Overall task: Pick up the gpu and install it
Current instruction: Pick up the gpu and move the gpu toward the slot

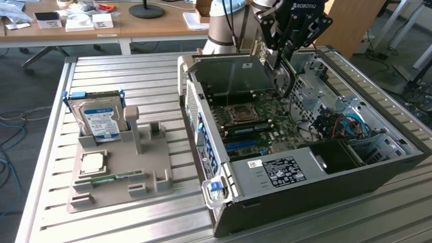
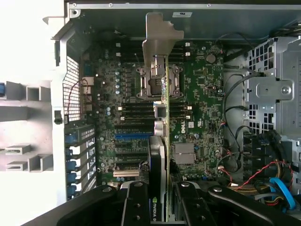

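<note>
My pincer [image 2: 159,195] grips the gpu [image 2: 156,150] edge-on above the motherboard [image 2: 202,89]; any tilt could scrape its edge across components.

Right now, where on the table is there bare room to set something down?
Bare table between the hard drive and the wooden desk, plus a narrow strip between the grey holder and the computer case. Crowded inside the case, where the gripper holds the graphics card over the motherboard.
</note>
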Controlling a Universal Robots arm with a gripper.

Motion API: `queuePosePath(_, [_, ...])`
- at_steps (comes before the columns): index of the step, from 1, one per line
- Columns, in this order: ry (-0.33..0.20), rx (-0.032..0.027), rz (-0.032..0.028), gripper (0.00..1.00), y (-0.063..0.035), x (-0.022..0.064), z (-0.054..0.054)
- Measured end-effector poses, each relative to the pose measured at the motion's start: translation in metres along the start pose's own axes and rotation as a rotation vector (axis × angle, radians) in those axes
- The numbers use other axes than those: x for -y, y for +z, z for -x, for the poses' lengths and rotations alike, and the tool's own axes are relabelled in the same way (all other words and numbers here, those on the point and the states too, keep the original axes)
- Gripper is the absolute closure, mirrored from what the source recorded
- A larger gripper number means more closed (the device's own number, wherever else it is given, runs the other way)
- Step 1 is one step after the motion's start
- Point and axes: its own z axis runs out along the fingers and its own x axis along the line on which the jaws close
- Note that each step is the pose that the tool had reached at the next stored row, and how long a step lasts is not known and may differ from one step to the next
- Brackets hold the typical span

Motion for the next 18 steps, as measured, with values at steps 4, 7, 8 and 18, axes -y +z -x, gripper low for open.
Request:
queuePosePath(4, [0.0,0.0001,0.0,0.73,0.0002,-0.0003,0.006])
queuePosePath(7, [0.0,0.0,0.0,0.73,0.0004,-0.0007,0.015])
queuePosePath(8, [0.0,0.0,0.0,0.73,0.0005,-0.0009,0.018])
queuePosePath(18, [0.0,0.0,0.0001,0.73,0.0015,-0.0023,0.049])
